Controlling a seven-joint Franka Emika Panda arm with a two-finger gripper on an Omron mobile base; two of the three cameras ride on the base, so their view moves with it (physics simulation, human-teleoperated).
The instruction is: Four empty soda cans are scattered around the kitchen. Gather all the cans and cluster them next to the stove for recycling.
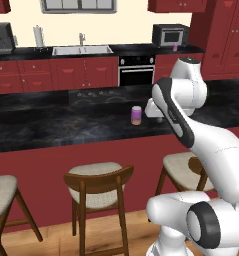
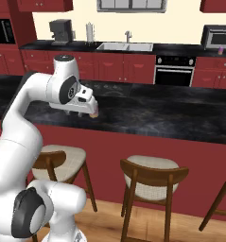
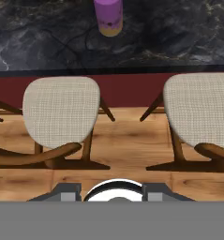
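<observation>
One purple soda can (image 1: 136, 115) with an orange base band stands upright on the black island counter, just right of the stove (image 1: 98, 95), a flat black cooktop with white rings. In the hand view this can (image 3: 108, 16) sits at the top edge. My gripper (image 3: 111, 193) hovers beside the can over the counter's front edge, pointing down; it is open and holds nothing. From the right base view my hand (image 2: 85, 106) covers most of that can (image 2: 93, 113). A second purple can (image 1: 175, 47) stands far off by the microwave, and the right base view shows this can (image 2: 221, 49) too.
Wooden stools (image 3: 62, 112) with woven seats stand along the island's red front, over a plank floor. On the back counter are a sink (image 1: 82, 50), a microwave (image 1: 170, 35) and a coffee machine (image 2: 61, 31). A black oven (image 1: 136, 71) sits below.
</observation>
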